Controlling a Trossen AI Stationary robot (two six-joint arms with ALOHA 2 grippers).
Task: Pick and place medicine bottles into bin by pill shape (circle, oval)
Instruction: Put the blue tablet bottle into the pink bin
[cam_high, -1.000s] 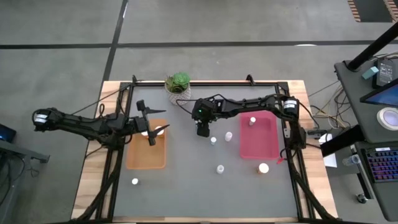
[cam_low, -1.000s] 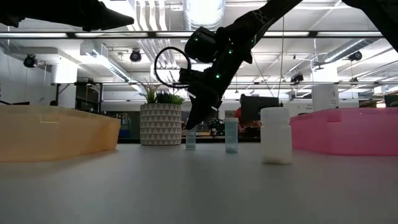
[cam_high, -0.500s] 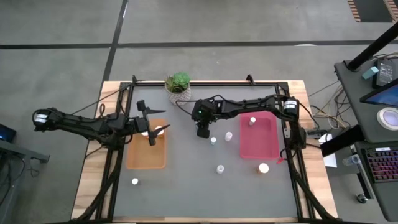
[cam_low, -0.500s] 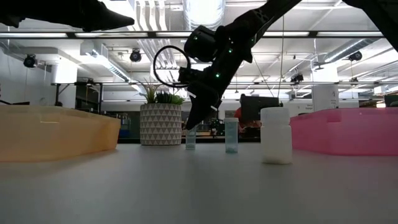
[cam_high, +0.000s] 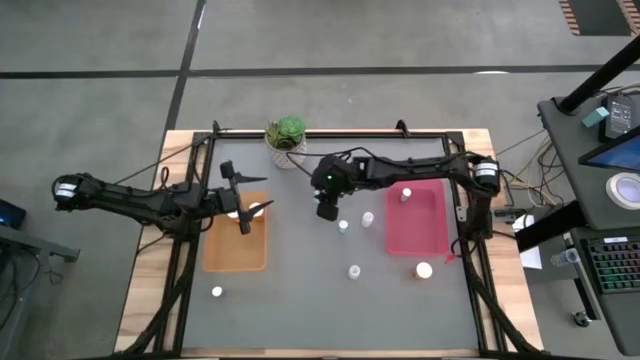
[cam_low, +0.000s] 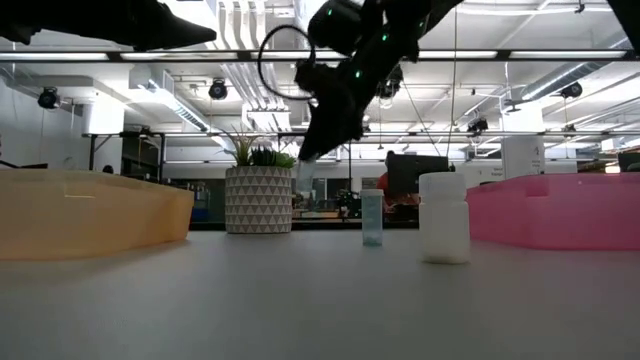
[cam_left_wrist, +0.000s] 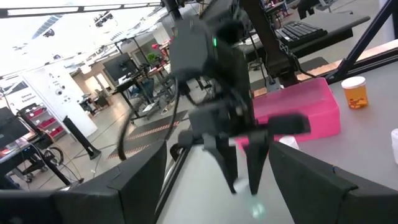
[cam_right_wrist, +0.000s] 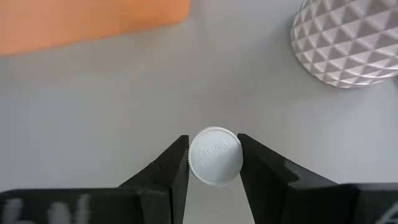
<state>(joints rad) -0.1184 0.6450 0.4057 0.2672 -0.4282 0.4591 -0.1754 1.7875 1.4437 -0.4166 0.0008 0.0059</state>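
Medicine bottles are what this job sorts, and one slim bottle sits pinched between the right gripper's fingers, its ribbed white cap showing squarely from above in the right wrist view. In the low view that bottle hangs clear of the grey table, between the orange bin and the pink bin, near the potted plant.

It looks small, light and rigid, so a modest squeeze should do; the smooth round side could slip or twist, and the grip just under the cap, across the widest part, seems the sound place to hold it.

On the table around it stand other bottles: a slim one, a wider white one, and, in the high view, three loose in the middle, one at the near left, and an orange-bodied one just beside the pink bin. One more stands inside the pink bin.

The left gripper hovers over the orange bin; its jaws are apart. Which pill shape the held bottle contains is not visible, so the right bin cannot be judged.
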